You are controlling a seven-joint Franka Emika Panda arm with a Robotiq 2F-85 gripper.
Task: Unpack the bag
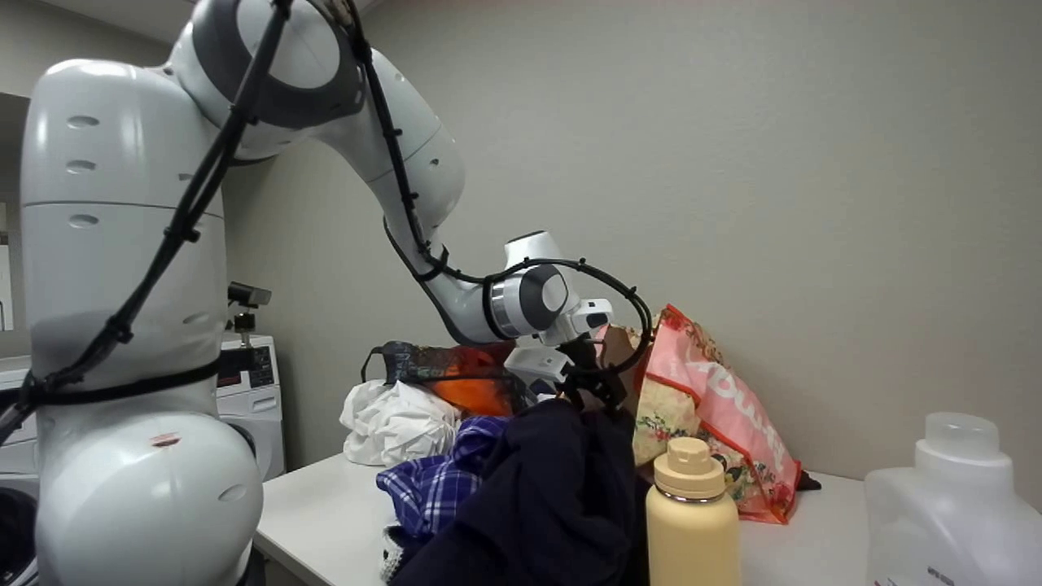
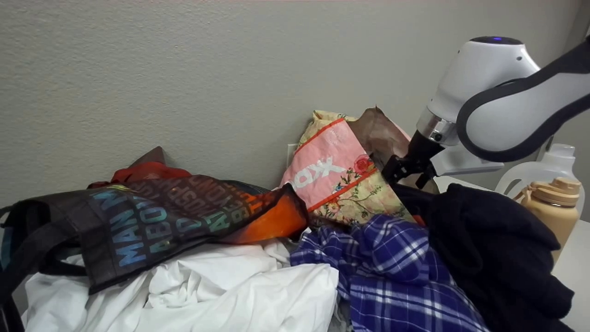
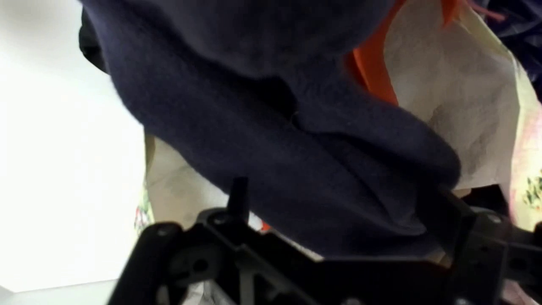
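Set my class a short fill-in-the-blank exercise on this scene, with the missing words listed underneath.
The floral bag has white lettering on a ____ background.
In an exterior view, the dark lettered bag lies partly over ____ cloth.
In the wrist view, the fingers are ____, not shut.
The tan bottle stands ____ rather than lying on its side.

Missing words: pink; white; open; upright.

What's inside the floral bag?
In the wrist view, the bag shows pale lining beside the navy garment across its mouth. Anything beneath the garment or behind the claw is hidden.
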